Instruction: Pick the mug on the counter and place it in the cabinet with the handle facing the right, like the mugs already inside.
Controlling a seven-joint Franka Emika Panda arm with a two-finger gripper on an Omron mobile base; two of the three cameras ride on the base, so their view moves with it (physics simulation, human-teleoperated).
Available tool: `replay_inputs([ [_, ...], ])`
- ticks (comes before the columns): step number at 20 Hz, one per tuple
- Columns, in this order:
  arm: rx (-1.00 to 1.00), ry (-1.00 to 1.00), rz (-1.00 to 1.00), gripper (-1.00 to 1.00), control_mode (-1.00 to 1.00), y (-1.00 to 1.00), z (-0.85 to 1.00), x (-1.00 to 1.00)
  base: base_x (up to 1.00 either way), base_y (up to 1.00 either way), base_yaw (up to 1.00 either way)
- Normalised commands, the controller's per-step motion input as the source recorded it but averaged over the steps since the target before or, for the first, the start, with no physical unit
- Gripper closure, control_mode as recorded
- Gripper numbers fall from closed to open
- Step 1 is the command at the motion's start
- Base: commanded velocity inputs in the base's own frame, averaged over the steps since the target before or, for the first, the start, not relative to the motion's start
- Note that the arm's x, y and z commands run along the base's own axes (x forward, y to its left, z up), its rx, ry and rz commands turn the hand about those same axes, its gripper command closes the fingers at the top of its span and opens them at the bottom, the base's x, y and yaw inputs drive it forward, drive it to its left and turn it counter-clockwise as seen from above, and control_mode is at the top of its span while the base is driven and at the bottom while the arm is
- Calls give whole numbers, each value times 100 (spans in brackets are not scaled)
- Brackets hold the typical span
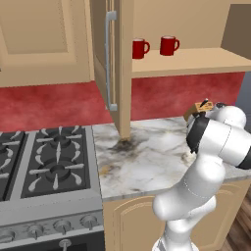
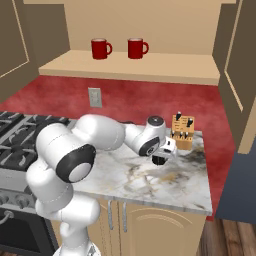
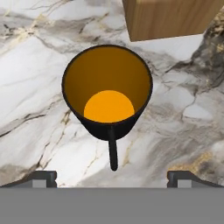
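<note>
In the hand view I look straight down into the black mug (image 3: 107, 89), which stands upright on the marble counter (image 3: 33, 83) and shows its orange-yellow inside. Its thin black handle (image 3: 113, 151) points toward the bottom of that view, between my two fingertips. My gripper (image 3: 112, 178) is open and hovers above the mug without touching it. From the right base view the gripper (image 2: 161, 158) hangs low over the counter (image 2: 125, 175), just left of the knife block. The cabinet (image 1: 191, 61) stands open, its door (image 1: 117, 54) swung out.
Two red mugs (image 1: 139, 48) (image 1: 169, 45) sit on the cabinet shelf with handles to the right. A wooden knife block (image 2: 182, 131) stands close behind the black mug. The black gas stove (image 1: 46, 162) lies left of the counter. The open door overhangs the counter's back left.
</note>
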Motion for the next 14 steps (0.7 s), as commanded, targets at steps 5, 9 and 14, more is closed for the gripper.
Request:
replay_inputs([
  [5, 0, -9, 2, -100, -100, 0, -22, 16, 0, 0, 0],
  [9, 0, -3, 1, -100, -100, 0, -18, 16, 0, 0, 0],
  [14, 0, 0, 0, -100, -100, -6, -19, 2, 0, 0, 0],
])
